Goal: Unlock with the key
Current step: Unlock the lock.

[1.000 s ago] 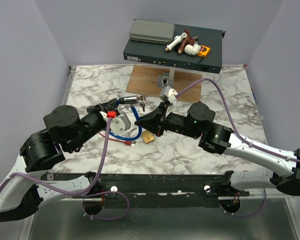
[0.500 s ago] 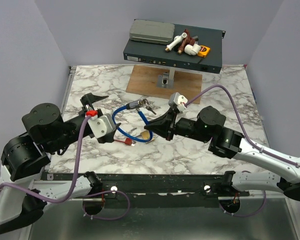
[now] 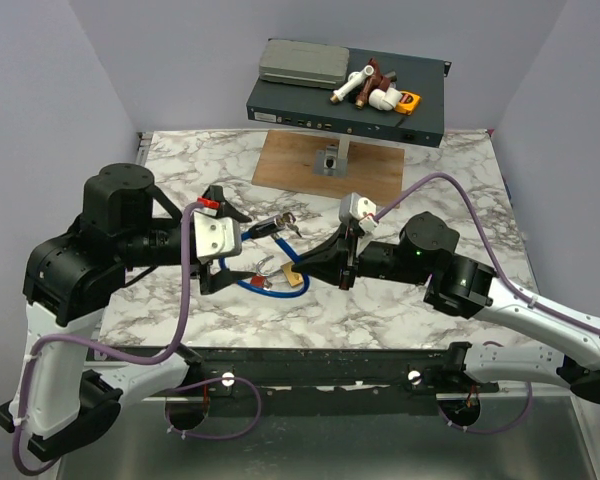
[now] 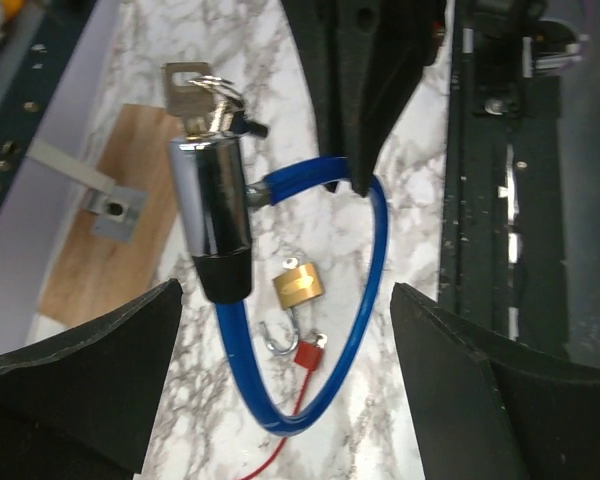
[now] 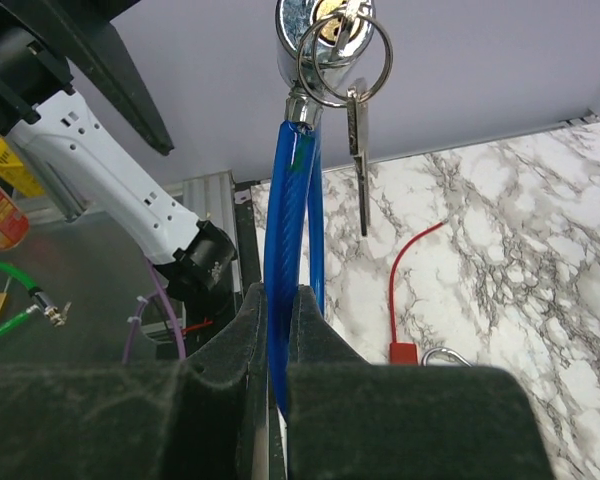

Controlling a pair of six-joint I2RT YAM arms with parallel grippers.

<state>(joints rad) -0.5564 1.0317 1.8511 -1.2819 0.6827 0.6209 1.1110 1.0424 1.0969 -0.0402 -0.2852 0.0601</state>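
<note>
Fingers (image 4: pixel 75 385) of the left gripper (image 4: pixel 285 290) stand wide apart w/ nothing held. Ahead of the tips, the chrome lock cylinder (image 4: pixel 212 205) points away along the reach, silver key (image 4: pixel 185 82) in its far end. Below the cylinder the right gripper (image 5: pixel 278 295) is clamped on the blue plastic-coated cable (image 5: pixel 285 250).

Top cam: fixed, high & behind the arms, looks fwd and down over the whole table (image 3: pixel 410 300) from far off. L wrist cam: close, looks down between its own left fingers (image 4: pixel 80 380) (btm corners) onto the cable lock (image 4: pixel 210 215), padlock (image 4: pixel 298 285) & wood board (image 4: pixel 100 260). R wrist cam: v. close & low, looks along the right fingers (image 5: pixel 380 420) up the blue cable twd the wall. All 3 share the cable lock; top & L also share padlock & board.
</note>
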